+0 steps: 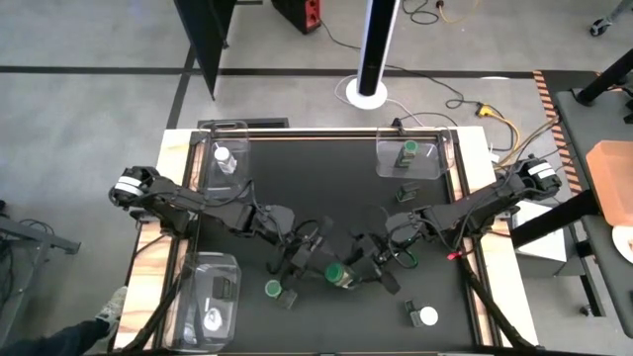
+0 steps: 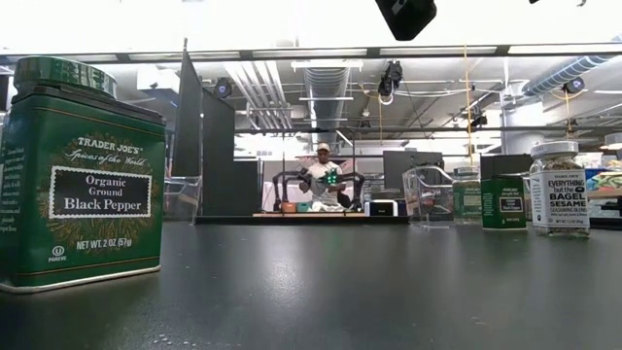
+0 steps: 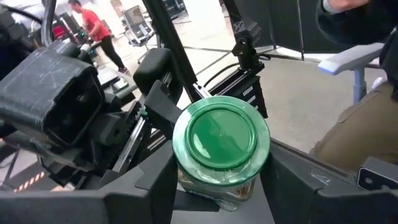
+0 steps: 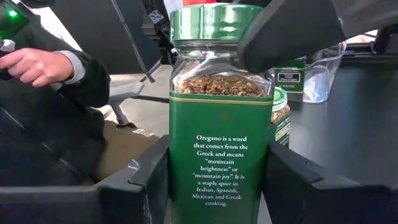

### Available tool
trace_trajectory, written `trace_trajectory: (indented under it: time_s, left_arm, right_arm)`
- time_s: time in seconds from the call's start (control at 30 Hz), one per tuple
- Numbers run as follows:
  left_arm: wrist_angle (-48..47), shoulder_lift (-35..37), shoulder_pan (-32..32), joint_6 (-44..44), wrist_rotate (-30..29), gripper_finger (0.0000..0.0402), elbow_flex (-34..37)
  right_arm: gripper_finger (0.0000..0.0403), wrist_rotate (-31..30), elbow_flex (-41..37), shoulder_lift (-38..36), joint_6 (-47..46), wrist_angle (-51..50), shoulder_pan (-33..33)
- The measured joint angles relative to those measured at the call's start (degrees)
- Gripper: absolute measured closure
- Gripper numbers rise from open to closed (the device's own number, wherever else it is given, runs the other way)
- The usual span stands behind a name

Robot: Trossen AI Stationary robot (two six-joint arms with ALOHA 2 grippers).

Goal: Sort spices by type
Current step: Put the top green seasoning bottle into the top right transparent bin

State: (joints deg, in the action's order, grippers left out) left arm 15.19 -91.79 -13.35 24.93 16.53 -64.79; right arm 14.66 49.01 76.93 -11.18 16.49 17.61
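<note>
A green-lidded oregano jar (image 1: 336, 272) with a green label sits between both grippers near the table's middle, toward its near edge. My left gripper (image 1: 324, 265) reaches in from the left and is shut on the jar (image 3: 221, 140). My right gripper (image 1: 354, 269) reaches in from the right and is shut on the same jar (image 4: 219, 149). Another green-lidded jar (image 1: 273, 289) and a white-lidded jar (image 1: 427, 316) stand on the mat. A green jar (image 1: 406, 193) stands farther back. My left gripper (image 3: 217, 186) pinches the jar just under its green lid (image 3: 221, 137), one finger (image 3: 158, 183) on each side. It comes from above, slanting in from the table's left. One left finger (image 4: 286, 31) lies against the lid's side. My right gripper (image 4: 217, 186) pinches the lower half of the labelled body (image 4: 219, 162) between its two fingers (image 4: 146, 180), coming level from the table's right. The jar is tilted in the hold, its lid toward my left gripper. It appears lifted clear of the mat, since it is absent from the low view.
Clear trays sit at the corners. The far-left tray (image 1: 213, 176) holds a white-lidded jar (image 1: 226, 158), the far-right tray (image 1: 435, 163) a green one (image 1: 407, 153), and the near-left tray (image 1: 198, 272) a white-lidded one (image 1: 213, 318). A black pepper tin (image 2: 78, 175) stands close to the low camera. A person's hand (image 4: 37, 65) shows beyond the table.
</note>
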Motion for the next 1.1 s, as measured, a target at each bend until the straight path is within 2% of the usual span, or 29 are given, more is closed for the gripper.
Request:
trace_trajectory:
  time_s: [0.07, 0.17, 0.27, 0.37, 0.43, 0.6, 0.7, 0.8, 0.9, 1.1]
  left_arm:
    - [-0.16, 0.00, -0.01, -1.65, -0.62, 0.0227, 0.00]
    - [-1.34, 0.08, 0.09, -4.50, -4.54, 0.0227, 0.00]
    - [-8.08, 1.28, 0.14, -4.51, -10.73, 0.0227, -0.02]
    - [-13.81, 2.34, 0.10, -5.75, -16.33, 0.0230, -0.02]
    - [-17.14, 2.92, 0.05, -8.16, -19.88, 0.0235, 0.01]
    - [-21.86, 4.83, 0.16, -15.96, -33.09, 0.0236, 0.02]
    - [-22.73, 4.94, 0.27, -20.12, -34.78, 0.0232, 0.02]
    - [-21.71, 5.08, 0.34, -23.70, -35.90, 0.0232, -0.16]
    - [-21.16, 5.07, 0.42, -25.84, -38.27, 0.0232, -0.24]
    - [-19.80, 5.05, 0.38, -26.04, -38.29, 0.0232, -0.31]
  right_arm:
    - [0.0208, -0.29, 0.00, -0.10, -0.16, -0.26, 0.02]
    - [0.0139, -2.54, 0.02, -0.26, -1.26, 0.06, -0.03]
    - [0.0071, -8.02, 0.02, -0.99, -2.50, -2.96, -0.13]
    - [0.0041, -13.99, 0.02, -2.52, -4.29, -8.04, -0.04]
    - [0.0038, -18.79, 0.02, -3.63, -5.91, -11.72, 0.01]
    - [0.0049, -32.75, 0.02, -6.52, -5.75, -17.68, 1.94]
    - [0.0057, -42.83, 0.07, -7.19, -2.40, -17.87, 3.35]
    - [0.0062, -49.36, 0.07, -6.07, 1.13, -16.80, 4.38]
    - [0.0062, -51.83, 0.07, -4.48, 1.86, -16.57, 4.82]
    - [0.0048, -52.18, 0.07, -1.58, 1.91, -14.57, 4.87]
